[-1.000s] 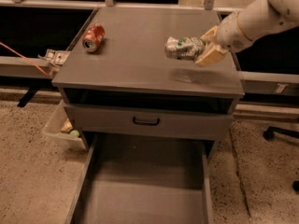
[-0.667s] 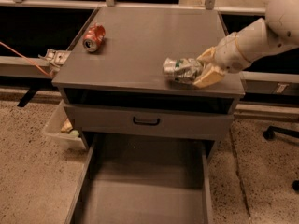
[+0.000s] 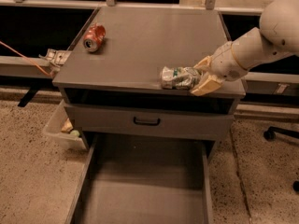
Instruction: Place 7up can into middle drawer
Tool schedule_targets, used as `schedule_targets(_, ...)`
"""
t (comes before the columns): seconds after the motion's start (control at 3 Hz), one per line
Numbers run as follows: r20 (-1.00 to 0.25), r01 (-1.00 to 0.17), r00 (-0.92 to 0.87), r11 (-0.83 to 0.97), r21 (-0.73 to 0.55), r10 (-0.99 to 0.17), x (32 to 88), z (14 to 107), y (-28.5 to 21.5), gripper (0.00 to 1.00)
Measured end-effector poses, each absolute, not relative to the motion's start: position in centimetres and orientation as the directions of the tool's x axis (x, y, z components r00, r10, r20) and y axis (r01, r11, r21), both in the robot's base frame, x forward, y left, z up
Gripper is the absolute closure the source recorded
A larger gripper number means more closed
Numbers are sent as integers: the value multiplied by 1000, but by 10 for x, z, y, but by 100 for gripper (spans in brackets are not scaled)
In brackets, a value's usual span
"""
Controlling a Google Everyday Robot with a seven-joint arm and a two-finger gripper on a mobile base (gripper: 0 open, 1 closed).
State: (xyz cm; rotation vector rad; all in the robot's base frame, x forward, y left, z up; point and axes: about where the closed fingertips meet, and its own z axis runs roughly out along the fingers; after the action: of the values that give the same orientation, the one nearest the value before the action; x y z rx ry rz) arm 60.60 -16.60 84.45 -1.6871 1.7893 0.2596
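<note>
The 7up can (image 3: 179,77), a dented silver can with green and white markings, lies sideways in my gripper (image 3: 200,75) above the cabinet top's front right edge. The gripper reaches in from the right, its tan fingers (image 3: 206,85) closed on the can's right end. The middle drawer (image 3: 145,185) is pulled out below and in front of the cabinet, a wide grey tray with low side walls and a bare floor. The can is above and slightly behind the drawer's right part.
A red soda can (image 3: 94,37) lies at the back left of the grey cabinet top (image 3: 149,36). A closed drawer front with a black handle (image 3: 146,122) sits above the open tray. A white bin (image 3: 65,129) stands on the floor at the left, an office chair base (image 3: 280,134) at the right.
My gripper has carried the can leftward and down toward the front edge of the cabinet top. The red can and the drawer have not moved.
</note>
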Motion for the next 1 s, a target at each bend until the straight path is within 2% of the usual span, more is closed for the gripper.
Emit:
schedule_targets(0.67,-568,-926,221,11,-376,-793,534,857,-157,100)
schedule_targets(1.0,-558,-927,238,-15,-374,-795,509,838,-160,100)
